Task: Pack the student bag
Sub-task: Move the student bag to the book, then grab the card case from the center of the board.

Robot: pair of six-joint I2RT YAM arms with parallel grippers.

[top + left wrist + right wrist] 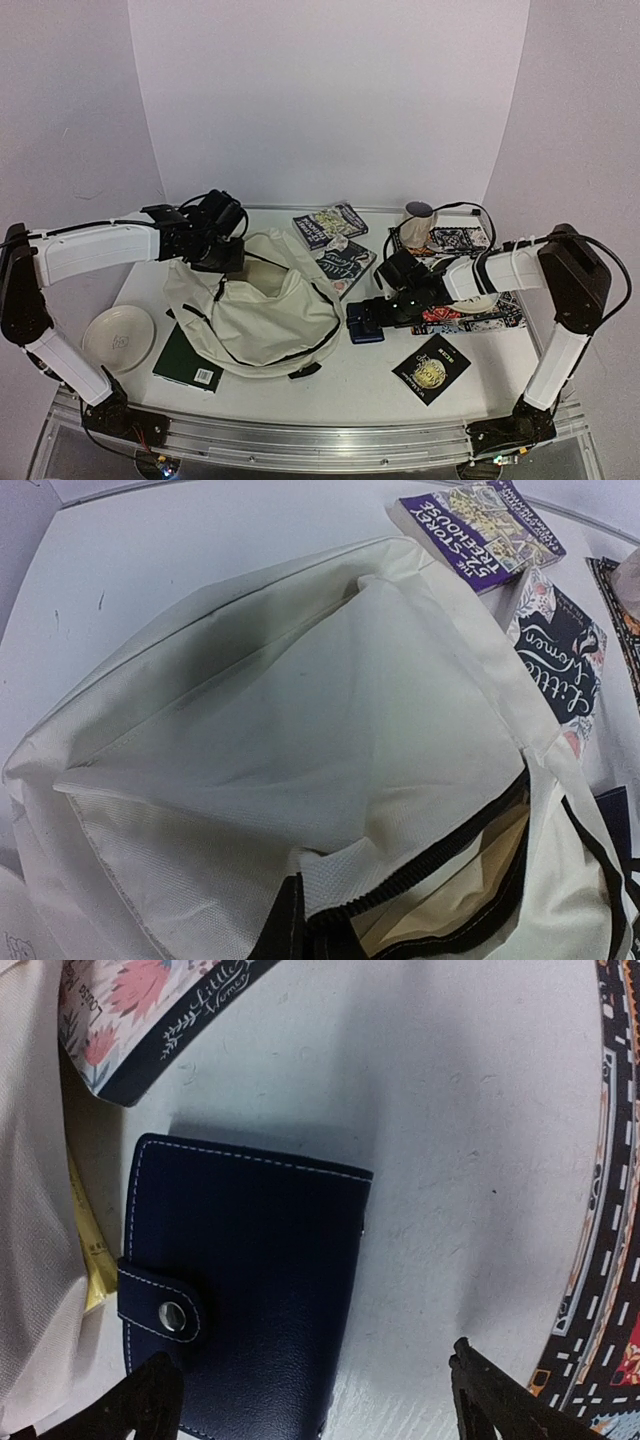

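- Over to the student bag [255, 315]: slumped mid-table [330, 400], mouth gaping.
- Pinching its far-left rim with the left gripper [224, 258], jaws closed on the cream fabric.
- Hovering the right gripper [320, 1400], jaws spread wide, over a navy wallet [240, 1290] just right of the bag.
- Spotting a green book [188, 362] tucked under the bag's near-left corner, and a plate [118, 335] further left.
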